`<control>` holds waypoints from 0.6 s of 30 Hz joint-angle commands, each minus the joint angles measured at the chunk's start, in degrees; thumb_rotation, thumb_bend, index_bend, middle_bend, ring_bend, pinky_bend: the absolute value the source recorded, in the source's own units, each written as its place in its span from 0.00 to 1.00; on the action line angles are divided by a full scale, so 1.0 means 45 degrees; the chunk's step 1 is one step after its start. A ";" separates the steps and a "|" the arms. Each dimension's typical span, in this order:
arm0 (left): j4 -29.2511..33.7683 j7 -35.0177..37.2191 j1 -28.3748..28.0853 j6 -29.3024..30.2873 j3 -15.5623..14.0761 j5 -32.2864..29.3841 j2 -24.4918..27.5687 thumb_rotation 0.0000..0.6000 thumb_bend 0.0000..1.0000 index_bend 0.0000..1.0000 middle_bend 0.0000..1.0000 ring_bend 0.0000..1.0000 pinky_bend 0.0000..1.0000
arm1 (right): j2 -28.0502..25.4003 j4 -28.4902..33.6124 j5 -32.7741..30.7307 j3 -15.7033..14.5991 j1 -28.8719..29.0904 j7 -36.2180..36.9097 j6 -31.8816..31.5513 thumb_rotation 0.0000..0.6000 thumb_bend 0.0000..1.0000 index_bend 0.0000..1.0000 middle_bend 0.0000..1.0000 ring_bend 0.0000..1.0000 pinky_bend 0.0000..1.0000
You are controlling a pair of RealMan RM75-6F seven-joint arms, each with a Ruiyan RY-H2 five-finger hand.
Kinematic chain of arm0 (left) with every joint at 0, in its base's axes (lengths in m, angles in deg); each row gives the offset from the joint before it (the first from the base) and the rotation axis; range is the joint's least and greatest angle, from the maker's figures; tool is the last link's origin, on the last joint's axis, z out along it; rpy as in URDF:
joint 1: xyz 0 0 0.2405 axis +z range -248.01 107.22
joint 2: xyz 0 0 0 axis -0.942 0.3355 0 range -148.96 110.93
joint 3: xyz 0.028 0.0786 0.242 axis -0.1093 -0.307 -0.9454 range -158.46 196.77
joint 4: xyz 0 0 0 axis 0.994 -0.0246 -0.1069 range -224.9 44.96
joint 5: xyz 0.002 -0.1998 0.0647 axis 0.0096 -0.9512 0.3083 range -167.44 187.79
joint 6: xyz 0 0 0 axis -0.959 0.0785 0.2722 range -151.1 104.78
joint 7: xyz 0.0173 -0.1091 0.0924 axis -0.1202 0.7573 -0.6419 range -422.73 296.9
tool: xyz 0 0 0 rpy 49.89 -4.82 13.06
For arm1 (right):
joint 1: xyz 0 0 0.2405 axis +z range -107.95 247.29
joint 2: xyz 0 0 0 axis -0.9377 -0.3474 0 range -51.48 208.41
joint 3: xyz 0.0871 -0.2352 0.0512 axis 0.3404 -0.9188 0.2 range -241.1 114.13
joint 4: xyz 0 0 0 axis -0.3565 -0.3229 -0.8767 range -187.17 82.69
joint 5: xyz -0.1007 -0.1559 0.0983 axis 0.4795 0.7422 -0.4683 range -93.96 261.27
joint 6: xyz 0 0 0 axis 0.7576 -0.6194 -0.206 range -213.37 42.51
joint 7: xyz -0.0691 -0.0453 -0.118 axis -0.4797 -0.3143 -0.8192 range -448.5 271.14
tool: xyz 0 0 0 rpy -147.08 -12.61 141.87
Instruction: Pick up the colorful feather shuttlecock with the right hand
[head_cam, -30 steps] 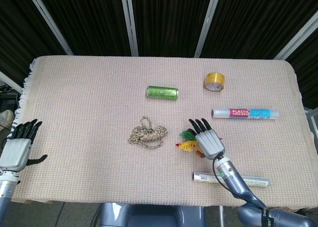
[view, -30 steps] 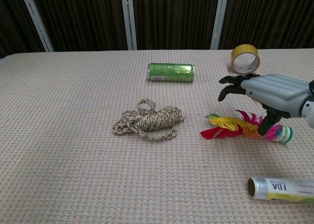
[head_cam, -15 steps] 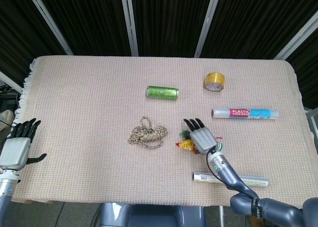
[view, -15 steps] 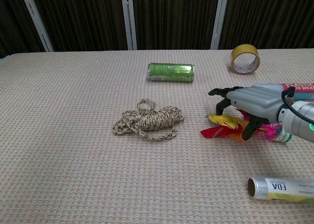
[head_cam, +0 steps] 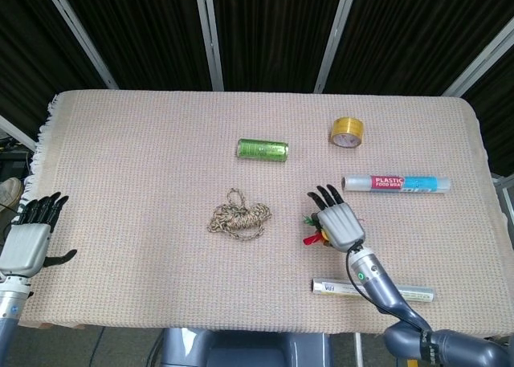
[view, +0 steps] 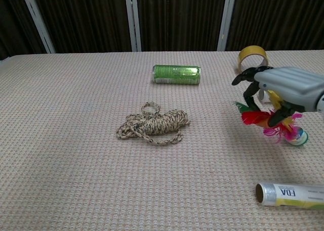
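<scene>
My right hand (head_cam: 339,225) (view: 286,85) is curled over the colorful feather shuttlecock (view: 268,122), gripping it among the feathers. Red and green feathers (head_cam: 312,237) stick out to the left from under the fingers, raised off the cloth. Its pink and green base (view: 297,135) hangs low at the right, close to the woven tablecloth (view: 76,155). My left hand (head_cam: 28,242) rests at the table's left edge with its fingers apart, holding nothing; only the head view shows it.
A coiled rope (head_cam: 238,215) (view: 153,124) lies left of the shuttlecock. A green can (head_cam: 263,149) (view: 176,74) and a yellow tape roll (head_cam: 347,132) (view: 251,59) sit further back. A plastic wrap roll (head_cam: 396,183) lies behind my right hand, a foil tube (head_cam: 373,289) (view: 291,195) in front.
My right hand came down over the shuttlecock, closed on it, and has now risen and shifted right, carrying the feathers up off the cloth. The left hand stayed put.
</scene>
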 commanded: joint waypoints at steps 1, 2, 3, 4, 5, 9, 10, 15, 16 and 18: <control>0.0075 -0.0026 0.0049 0.0100 -0.0055 0.0107 0.0029 1.00 0.15 0.00 0.00 0.00 0.00 | -0.1174 0.1016 0.0233 -0.0196 -0.0572 -0.0175 -0.0795 1.00 0.31 0.70 0.13 0.00 0.00; 0.0120 -0.0036 0.0067 0.0143 -0.0075 0.0154 0.0041 1.00 0.15 0.00 0.00 0.00 0.00 | -0.1508 0.1192 0.0209 -0.0229 -0.0708 -0.0130 -0.0930 1.00 0.31 0.69 0.13 0.00 0.00; 0.0145 -0.0054 0.0080 0.0173 -0.0087 0.0183 0.0046 1.00 0.15 0.00 0.00 0.00 0.00 | -0.1694 0.1276 0.0196 -0.0247 -0.0780 -0.0094 -0.1001 1.00 0.31 0.68 0.12 0.00 0.00; 0.0182 -0.0097 0.0098 0.0233 -0.0103 0.0238 0.0053 1.00 0.15 0.00 0.00 0.00 0.00 | -0.1961 0.1338 0.0146 -0.0259 -0.0909 -0.0024 -0.1138 1.00 0.31 0.67 0.12 0.00 0.00; 0.0211 -0.0121 0.0112 0.0274 -0.0115 0.0276 0.0056 1.00 0.15 0.00 0.00 0.00 0.00 | -0.2139 0.1365 0.0103 -0.0268 -0.1000 0.0061 -0.1221 1.00 0.31 0.65 0.11 0.00 0.00; 0.0350 -0.0232 0.0169 0.0428 -0.0170 0.0426 0.0054 1.00 0.15 0.00 0.00 0.00 0.00 | -0.2833 0.1455 0.0050 -0.0368 -0.1409 0.0876 -0.1533 1.00 0.31 0.52 0.05 0.00 0.00; 0.0373 -0.0255 0.0171 0.0431 -0.0183 0.0448 0.0049 1.00 0.15 0.00 0.00 0.00 0.00 | -0.2947 0.1448 0.0104 -0.0408 -0.1486 0.1067 -0.1602 1.00 0.31 0.50 0.04 0.00 0.00; 0.0543 -0.0271 0.0148 0.0363 -0.0308 0.0643 0.0037 1.00 0.15 0.00 0.00 0.00 0.00 | -0.3455 0.1386 0.0449 -0.0577 -0.1845 0.1945 -0.2043 1.00 0.31 0.42 0.01 0.00 0.00; 0.0565 -0.0271 0.0150 0.0376 -0.0328 0.0691 0.0041 1.00 0.15 0.00 0.00 0.00 0.00 | -0.3528 0.1392 0.0484 -0.0576 -0.1905 0.2084 -0.2142 1.00 0.31 0.42 0.01 0.00 0.00; 0.0599 -0.0279 0.0170 0.0443 -0.0344 0.0764 0.0057 1.00 0.15 0.00 0.00 0.00 0.00 | -0.3670 0.1396 0.0535 -0.0603 -0.2015 0.2282 -0.2283 1.00 0.31 0.40 0.00 0.00 0.00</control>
